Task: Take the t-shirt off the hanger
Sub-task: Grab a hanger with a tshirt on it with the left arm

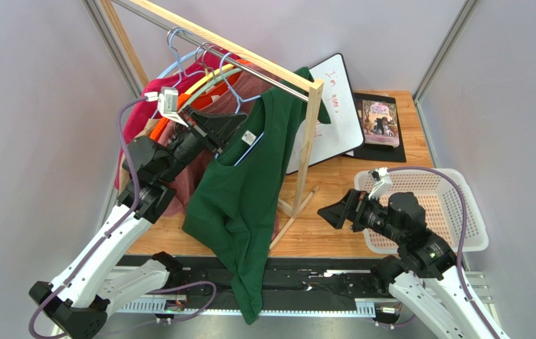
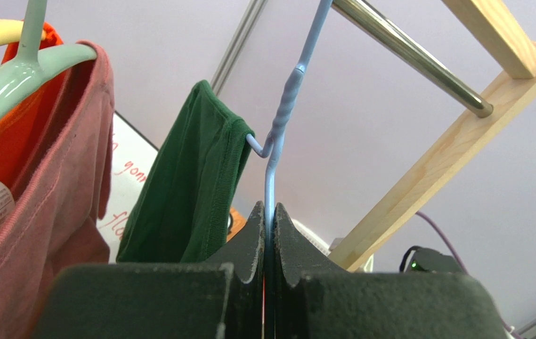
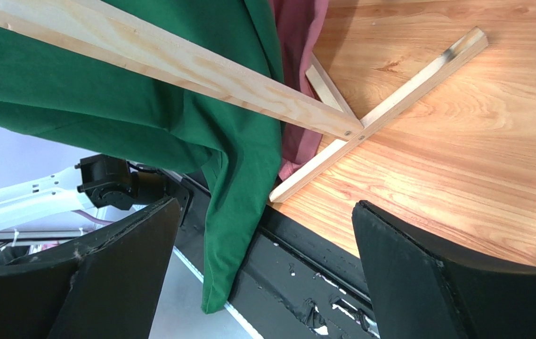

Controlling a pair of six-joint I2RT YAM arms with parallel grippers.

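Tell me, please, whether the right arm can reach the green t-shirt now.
Probably yes: the right hand is open and faces the t-shirt, whose lower part hangs clear; only the rack's wooden post crosses in front higher up.

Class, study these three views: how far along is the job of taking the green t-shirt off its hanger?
Done: the left gripper is shut on the blue hanger, which hangs on the rail. In hand: the green t-shirt sags low, yet one shoulder is caught on the hanger. Left: the open right gripper, touching nothing, must pull the shirt free.
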